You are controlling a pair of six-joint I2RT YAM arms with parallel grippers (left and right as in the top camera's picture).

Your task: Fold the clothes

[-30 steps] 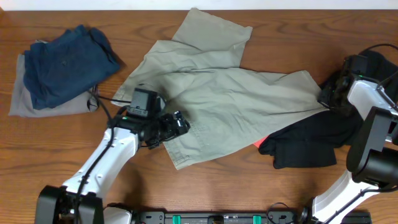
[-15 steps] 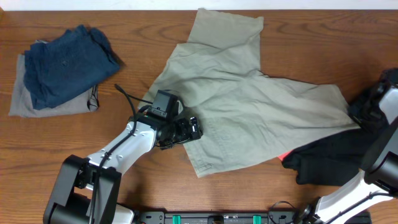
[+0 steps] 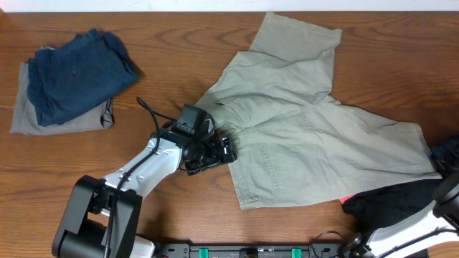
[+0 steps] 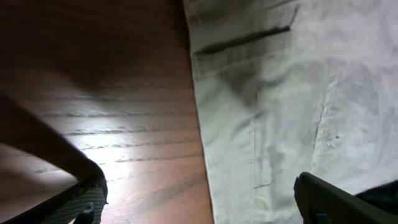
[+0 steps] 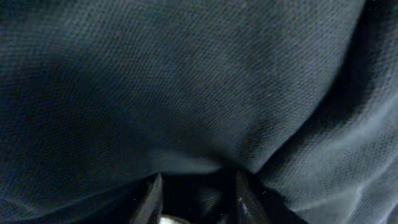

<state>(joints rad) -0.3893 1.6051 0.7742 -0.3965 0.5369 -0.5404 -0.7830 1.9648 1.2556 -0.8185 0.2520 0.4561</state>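
Wood table (image 3: 179, 43), khaki shorts (image 3: 315, 143) under left end effector (image 3: 228, 149), spread wide, right end effector (image 5: 198, 190) unclear

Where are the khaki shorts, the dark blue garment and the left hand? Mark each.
khaki shorts (image 3: 308, 154), overhead view, middle of the fabric
dark blue garment (image 3: 75, 72), overhead view, centre of its top
left hand (image 3: 226, 149), overhead view, between its fingertips

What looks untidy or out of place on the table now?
The khaki shorts lie askew and creased, one leg pointing to the far edge. Their lower right edge meets a crumpled black garment, with a bit of red cloth showing there. The blue garment on the left looks tidy.
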